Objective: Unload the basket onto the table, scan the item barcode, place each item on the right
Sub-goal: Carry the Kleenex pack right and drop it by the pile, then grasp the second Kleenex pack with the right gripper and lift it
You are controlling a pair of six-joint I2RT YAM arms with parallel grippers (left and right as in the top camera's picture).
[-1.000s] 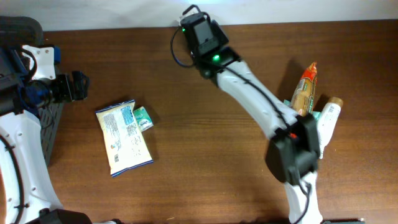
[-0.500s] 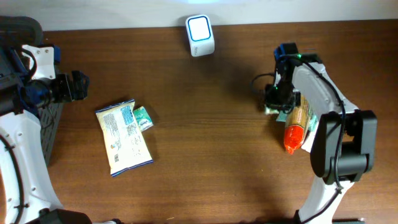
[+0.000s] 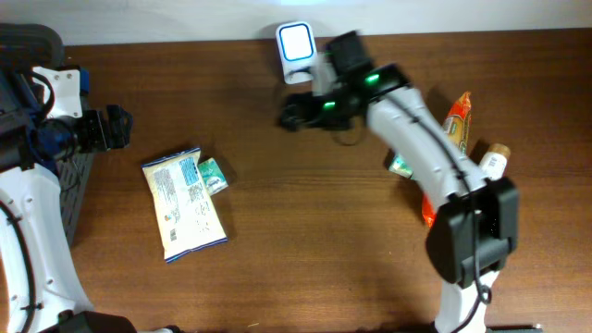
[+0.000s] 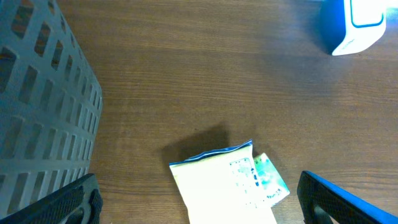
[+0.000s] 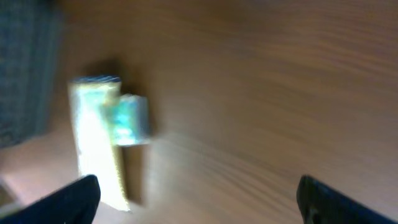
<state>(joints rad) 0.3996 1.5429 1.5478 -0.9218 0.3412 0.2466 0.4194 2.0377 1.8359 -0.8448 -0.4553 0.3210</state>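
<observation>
The right arm [image 3: 416, 139] is built of smooth white links joined by chunky black housings, with small green lights [image 3: 323, 104] glowing near its wrist. The left arm [image 3: 23, 231] is white too, with black joints, blue fittings [image 3: 42, 141], a white bracket [image 3: 57, 81] pierced by round holes, and a thin black cable [image 3: 23, 277] alongside. Both sets of jaws are black.

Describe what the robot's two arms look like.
The right arm has white links, a bulky black joint housing, a black wrist with green lights and a thin dark cable. The left arm is white too, with black and blue parts near its wrist. Both sets of jaws are black; one left tip shows a blue edge.
</observation>
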